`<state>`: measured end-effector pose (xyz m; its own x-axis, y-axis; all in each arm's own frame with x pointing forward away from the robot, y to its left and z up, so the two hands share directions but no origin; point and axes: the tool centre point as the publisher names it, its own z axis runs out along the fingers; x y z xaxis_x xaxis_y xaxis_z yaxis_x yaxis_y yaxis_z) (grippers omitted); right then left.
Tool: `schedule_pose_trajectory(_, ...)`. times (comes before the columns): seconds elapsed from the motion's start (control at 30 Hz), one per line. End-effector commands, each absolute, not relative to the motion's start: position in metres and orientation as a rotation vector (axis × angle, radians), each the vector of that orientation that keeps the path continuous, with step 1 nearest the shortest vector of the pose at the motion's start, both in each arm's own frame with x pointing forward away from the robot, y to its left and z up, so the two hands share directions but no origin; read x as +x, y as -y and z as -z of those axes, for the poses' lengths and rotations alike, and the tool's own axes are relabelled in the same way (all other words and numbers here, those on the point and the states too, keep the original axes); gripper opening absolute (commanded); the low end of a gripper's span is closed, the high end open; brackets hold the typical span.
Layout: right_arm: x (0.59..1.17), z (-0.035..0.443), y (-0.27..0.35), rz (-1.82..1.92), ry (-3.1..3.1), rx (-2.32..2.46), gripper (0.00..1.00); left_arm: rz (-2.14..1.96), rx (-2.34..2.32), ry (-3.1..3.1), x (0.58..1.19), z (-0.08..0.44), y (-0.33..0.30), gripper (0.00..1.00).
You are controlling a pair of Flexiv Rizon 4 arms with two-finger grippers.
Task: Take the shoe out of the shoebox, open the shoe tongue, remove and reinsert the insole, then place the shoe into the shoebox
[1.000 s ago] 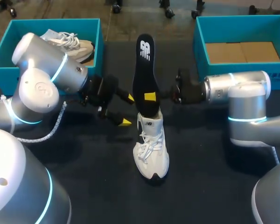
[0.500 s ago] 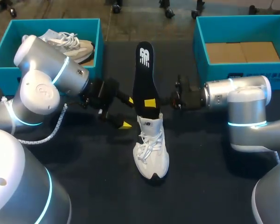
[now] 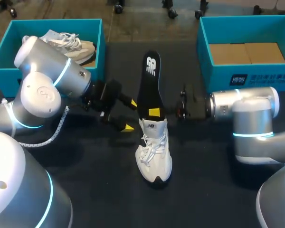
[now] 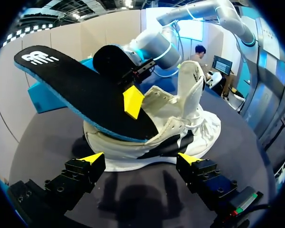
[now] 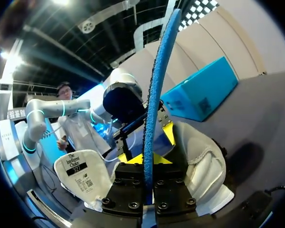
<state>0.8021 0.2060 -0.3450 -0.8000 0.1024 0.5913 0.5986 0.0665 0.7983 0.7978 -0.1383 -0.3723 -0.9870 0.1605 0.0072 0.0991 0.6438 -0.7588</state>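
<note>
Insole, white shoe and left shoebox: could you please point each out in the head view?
insole (image 3: 149, 88): head view, middle of its black face.
white shoe (image 3: 152, 148): head view, on its laces.
left shoebox (image 3: 57, 23): head view, on its far wall.

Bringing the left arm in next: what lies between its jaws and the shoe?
Only bare table; the left wrist view shows the shoe just ahead of the open jaws, nothing between.

A white lace-up mesh sneaker (image 3: 154, 152) stands upright on the dark table, its toe toward the near edge and its tongue raised. A long black foam insole with a blue underside (image 3: 149, 85) slants up and back from the shoe's opening, its lower end inside, pinched by the right gripper (image 3: 154, 113). Behind, one open teal shoebox (image 3: 52, 22) holds another pale sneaker (image 3: 71, 45). A second teal shoebox (image 3: 247, 78) shows a brown cardboard floor.
</note>
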Motion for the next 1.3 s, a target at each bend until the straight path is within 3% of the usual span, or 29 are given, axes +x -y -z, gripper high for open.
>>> schedule_pose_trajectory(0.03,0.793,0.353,-0.208,1.782,1.963,-0.717,0.0,-1.27,-0.215,2.784,0.797,0.373,0.139,1.0)
schedule_pose_trajectory(0.5,0.79,0.353,-0.205,1.786,1.978,-0.734,0.0,-1.265,-0.206,2.785,0.798,0.375,0.137,1.0)
schedule_pose_trajectory(0.57,0.792,0.349,-0.205,1.777,1.999,-0.731,0.24,-1.264,-0.209,2.784,0.798,0.374,0.138,1.0)
schedule_pose_trajectory(0.67,0.793,0.345,-0.206,1.784,2.019,-0.718,0.33,-1.263,-0.213,2.783,0.797,0.374,0.138,1.0)
schedule_pose_trajectory(1.07,0.802,0.326,-0.205,1.807,2.085,-0.677,0.45,-1.256,-0.225,2.781,0.797,0.372,0.14,1.0)
schedule_pose_trajectory(1.3,0.819,0.313,-0.203,1.785,2.118,-0.628,0.44,-1.258,-0.237,2.778,0.796,0.371,0.142,1.0)
